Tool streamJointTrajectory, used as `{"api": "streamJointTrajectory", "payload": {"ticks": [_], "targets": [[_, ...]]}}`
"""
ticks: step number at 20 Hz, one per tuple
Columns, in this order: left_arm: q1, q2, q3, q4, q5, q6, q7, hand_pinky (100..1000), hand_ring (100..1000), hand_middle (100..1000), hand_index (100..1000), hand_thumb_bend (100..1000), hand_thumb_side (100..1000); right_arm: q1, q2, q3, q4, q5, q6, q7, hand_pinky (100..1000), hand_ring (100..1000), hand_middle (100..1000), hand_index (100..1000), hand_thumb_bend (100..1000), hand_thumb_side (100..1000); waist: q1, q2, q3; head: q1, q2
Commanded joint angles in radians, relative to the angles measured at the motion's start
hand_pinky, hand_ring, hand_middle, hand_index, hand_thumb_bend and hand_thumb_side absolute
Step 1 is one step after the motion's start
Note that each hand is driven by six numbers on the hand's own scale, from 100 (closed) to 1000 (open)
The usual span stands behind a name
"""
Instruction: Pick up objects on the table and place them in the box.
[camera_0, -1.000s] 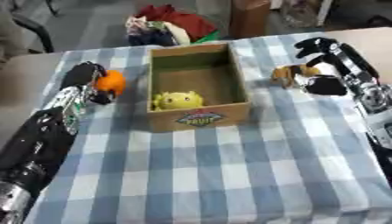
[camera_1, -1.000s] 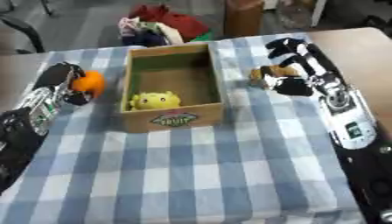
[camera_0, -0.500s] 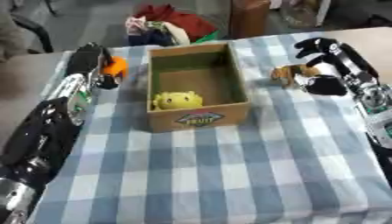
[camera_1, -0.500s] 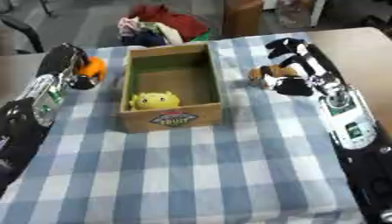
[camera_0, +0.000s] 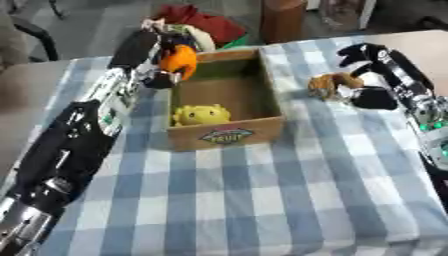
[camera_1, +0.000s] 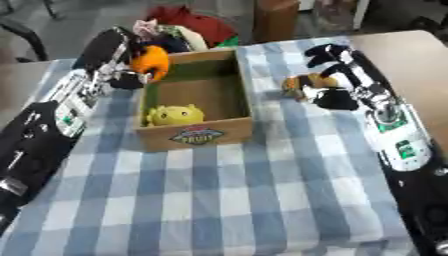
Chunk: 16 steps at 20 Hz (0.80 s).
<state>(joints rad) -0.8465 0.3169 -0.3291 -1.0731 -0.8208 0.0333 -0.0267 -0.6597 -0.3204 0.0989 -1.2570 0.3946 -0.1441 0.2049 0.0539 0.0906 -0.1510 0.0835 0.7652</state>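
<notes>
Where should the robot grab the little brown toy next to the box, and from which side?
Around its rounded middle, coming from the right. The brown toy lies on the checked cloth to the right of the box, and the right hand already sits by its right side with fingers open. The box wall blocks the left, so fingers closing from the right and above probably suit best.

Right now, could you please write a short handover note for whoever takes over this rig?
Left hand: shut on the orange toy, held at the box's far left rim, not yet released.
Right hand: fingers open beside the brown toy on the checked tablecloth, right of the box.
Done: the yellow plush lies inside the box.
Left: drop the orange toy in, then lift the brown toy and box it.
</notes>
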Motion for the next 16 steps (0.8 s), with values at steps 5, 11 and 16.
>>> {"api": "streamJointTrajectory", "payload": {"ticks": [5,11,16], "targets": [[-0.002,0.016,-0.012,-0.02,0.046,-0.087,-0.11,749,699,745,778,592,246,-0.022,-0.016,-0.009,-0.006,0.008,-0.001,-0.003,662,794,625,797,189,100,-0.004,-0.013,0.003,-0.002,0.002],[0.053,0.022,0.092,-0.163,0.138,-0.038,-0.096,780,716,771,777,553,408,-0.044,-0.047,-0.019,0.028,0.033,-0.005,-0.013,670,797,635,804,215,100,-0.007,-0.01,0.019,-0.01,-0.001],[0.149,0.038,0.166,-0.294,0.218,-0.034,-0.017,767,657,691,737,474,305,-0.085,-0.085,-0.023,0.115,0.088,-0.032,-0.01,686,803,669,823,268,100,-0.01,-0.008,0.045,-0.024,-0.003]]}}
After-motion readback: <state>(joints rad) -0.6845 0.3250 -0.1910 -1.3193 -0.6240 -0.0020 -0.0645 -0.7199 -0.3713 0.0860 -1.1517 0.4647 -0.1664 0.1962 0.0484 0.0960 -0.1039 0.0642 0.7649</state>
